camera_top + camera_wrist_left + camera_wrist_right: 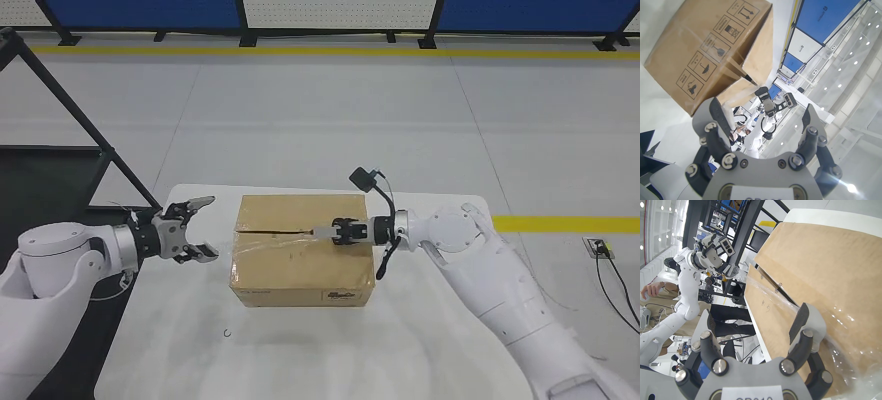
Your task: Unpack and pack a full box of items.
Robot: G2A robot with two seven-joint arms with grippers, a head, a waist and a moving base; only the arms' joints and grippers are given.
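A brown cardboard box [300, 270] lies on the white table [180, 330], its top flaps closed along a middle seam. A strip of clear tape [285, 238] runs loose and wrinkled along that seam [772, 294]. My right gripper [330, 233] is over the box top [819, 266], open [757, 321], with one finger [806, 321] resting on the tape. My left gripper [195, 228] stands open beside the box's left end. In the left wrist view it [761, 106] sits close to the box corner [702, 43], with the loose end of the tape clinging to the inside of one finger.
A black frame [60, 180] stands off the table's left side. A small dark bit [228, 333] lies on the table in front of the box. Bare tabletop stretches along the front left.
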